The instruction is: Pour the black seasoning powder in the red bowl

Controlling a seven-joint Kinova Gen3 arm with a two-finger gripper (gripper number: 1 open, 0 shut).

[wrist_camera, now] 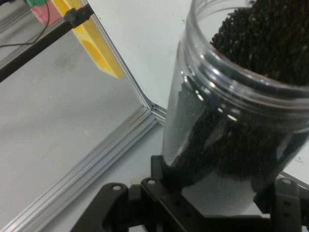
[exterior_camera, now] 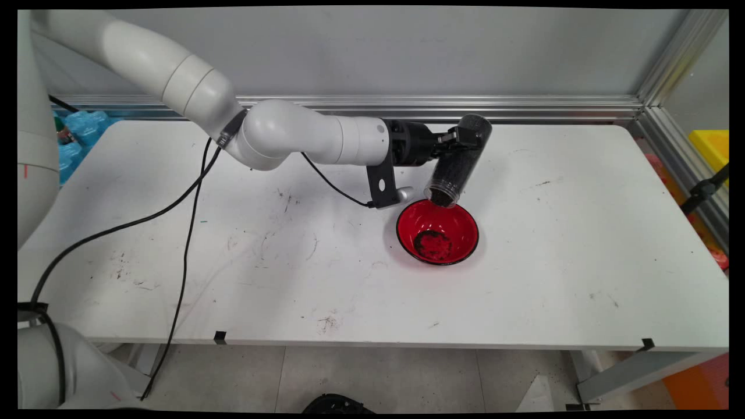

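Observation:
A clear plastic jar (exterior_camera: 460, 160) filled with small black grains is tilted mouth-down over the far rim of a red bowl (exterior_camera: 460, 224). My gripper (exterior_camera: 463, 138) is shut on the jar near its base. A patch of black grains (exterior_camera: 433, 244) lies in the bottom of the bowl. In the hand view the jar (wrist_camera: 231, 116) fills the right side, its threaded mouth up and grains (wrist_camera: 265, 38) piled at the opening; the gripper (wrist_camera: 217, 193) clasps it from below.
The bowl stands on the white table (exterior_camera: 582, 233), right of centre. An aluminium rail (exterior_camera: 407, 105) runs along the far edge. Black cables (exterior_camera: 186, 233) hang from the arm over the table's left part. A yellow bin (exterior_camera: 713, 145) sits beyond the right edge.

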